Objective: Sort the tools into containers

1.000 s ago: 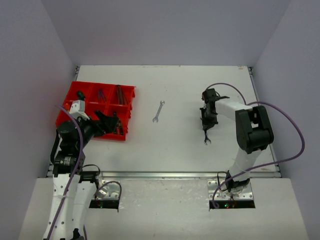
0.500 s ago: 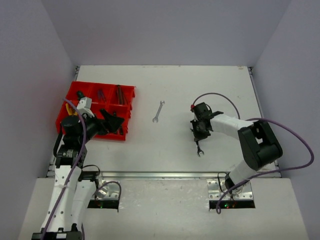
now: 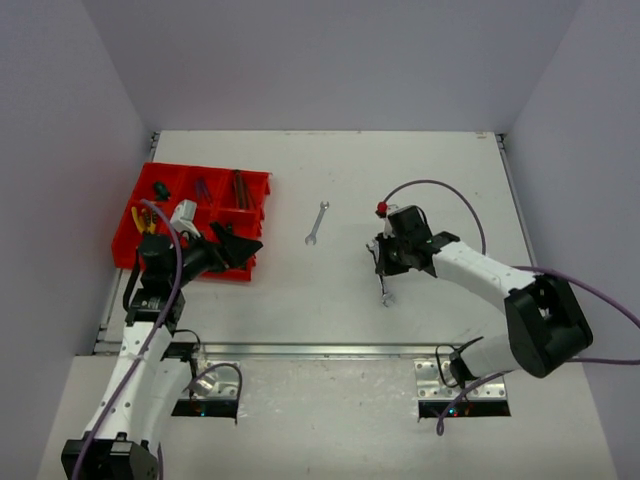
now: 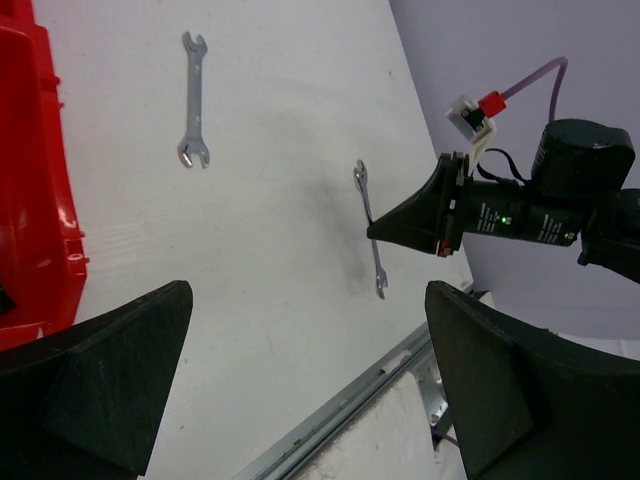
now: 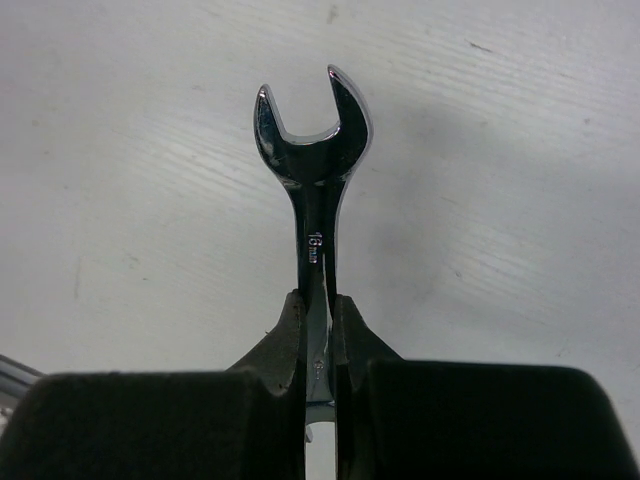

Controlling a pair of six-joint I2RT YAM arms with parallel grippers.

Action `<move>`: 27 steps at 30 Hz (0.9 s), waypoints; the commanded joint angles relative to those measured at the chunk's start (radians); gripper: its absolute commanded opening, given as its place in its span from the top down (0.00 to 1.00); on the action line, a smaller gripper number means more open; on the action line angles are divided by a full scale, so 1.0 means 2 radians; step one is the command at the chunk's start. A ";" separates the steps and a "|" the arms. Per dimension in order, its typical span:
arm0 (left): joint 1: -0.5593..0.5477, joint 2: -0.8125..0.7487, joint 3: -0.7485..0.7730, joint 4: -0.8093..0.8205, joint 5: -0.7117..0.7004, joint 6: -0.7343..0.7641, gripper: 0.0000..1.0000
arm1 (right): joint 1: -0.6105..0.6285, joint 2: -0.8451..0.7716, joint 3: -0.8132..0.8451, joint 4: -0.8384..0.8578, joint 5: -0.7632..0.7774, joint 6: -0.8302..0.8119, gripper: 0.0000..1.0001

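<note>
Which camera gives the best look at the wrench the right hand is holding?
The right wrist view: the held wrench fills the frame, pinched in the right hand, open end clear. The left wrist view shows it small and distant; the top view shows only a sliver.

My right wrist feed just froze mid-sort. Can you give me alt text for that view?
A silver open-end wrench is clamped by its shank between the black fingers of the right gripper, its open end pointing up and away from the camera. Behind it lies the white table surface.
</note>
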 commanded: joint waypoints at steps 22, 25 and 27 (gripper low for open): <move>-0.306 0.198 0.017 0.284 -0.197 -0.090 0.12 | 0.178 -0.130 0.017 0.161 -0.055 0.052 1.00; -0.315 0.217 0.024 0.297 -0.197 -0.094 0.17 | 0.182 -0.134 0.017 0.172 -0.062 0.056 1.00; -0.329 0.233 0.030 0.306 -0.196 -0.096 0.25 | 0.186 -0.135 0.019 0.177 -0.064 0.059 1.00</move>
